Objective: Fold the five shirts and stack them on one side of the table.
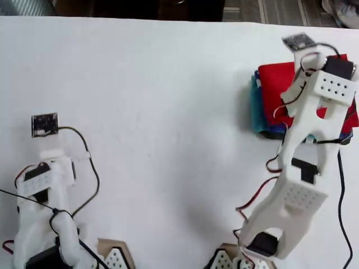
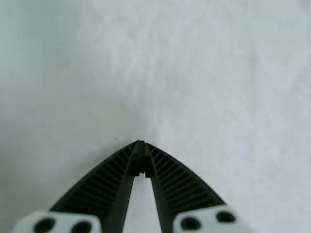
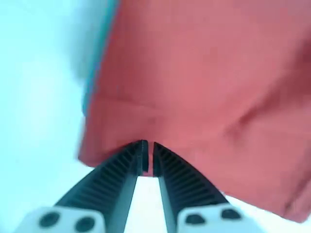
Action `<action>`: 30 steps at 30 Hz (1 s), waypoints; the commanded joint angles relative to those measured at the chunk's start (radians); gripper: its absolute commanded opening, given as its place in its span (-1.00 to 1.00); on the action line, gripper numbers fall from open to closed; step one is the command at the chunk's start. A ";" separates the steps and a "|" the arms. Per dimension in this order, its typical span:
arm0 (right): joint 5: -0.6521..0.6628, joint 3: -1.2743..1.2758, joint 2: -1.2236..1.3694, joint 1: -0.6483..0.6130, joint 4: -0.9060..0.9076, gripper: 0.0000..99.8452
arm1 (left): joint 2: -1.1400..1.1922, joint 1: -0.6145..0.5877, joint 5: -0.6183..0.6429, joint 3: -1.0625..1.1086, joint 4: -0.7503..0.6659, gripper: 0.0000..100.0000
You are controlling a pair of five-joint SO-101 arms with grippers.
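Observation:
A stack of folded shirts (image 1: 268,103) lies at the table's right side. A red shirt (image 1: 275,84) is on top, with a teal edge (image 1: 256,106) and a dark blue edge (image 1: 270,133) showing beneath. My right arm (image 1: 314,106) stretches over this stack. In the right wrist view my right gripper (image 3: 147,145) is shut, its tips at the folded edge of the red shirt (image 3: 204,73), beside a teal edge (image 3: 99,43). My left arm (image 1: 45,179) sits drawn back at the near left. My left gripper (image 2: 141,146) is shut over the bare white table (image 2: 194,73), holding nothing.
The white table (image 1: 157,101) stretches broad and bare between the two arms and toward the far edge. Cables (image 1: 92,168) run along both arms. The arm bases (image 1: 224,260) stand at the near edge. A dark floor lies beyond the far edge.

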 commanded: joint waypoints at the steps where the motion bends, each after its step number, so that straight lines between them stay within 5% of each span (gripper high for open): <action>1: -0.060 -0.018 -0.130 -0.045 -0.013 -0.96 | -0.025 0.011 0.006 -0.002 -0.015 -0.95; 15: -0.068 0.265 -0.018 -0.076 -0.206 -0.96 | -0.025 0.011 0.006 -0.002 -0.015 -0.95; 25: -0.074 0.267 -0.433 -0.073 -0.193 -0.96 | -0.025 0.011 0.006 -0.002 -0.015 -0.95; 30: -0.077 0.299 -0.535 0.012 -0.475 -0.96 | -0.025 0.011 0.006 -0.002 -0.015 -0.95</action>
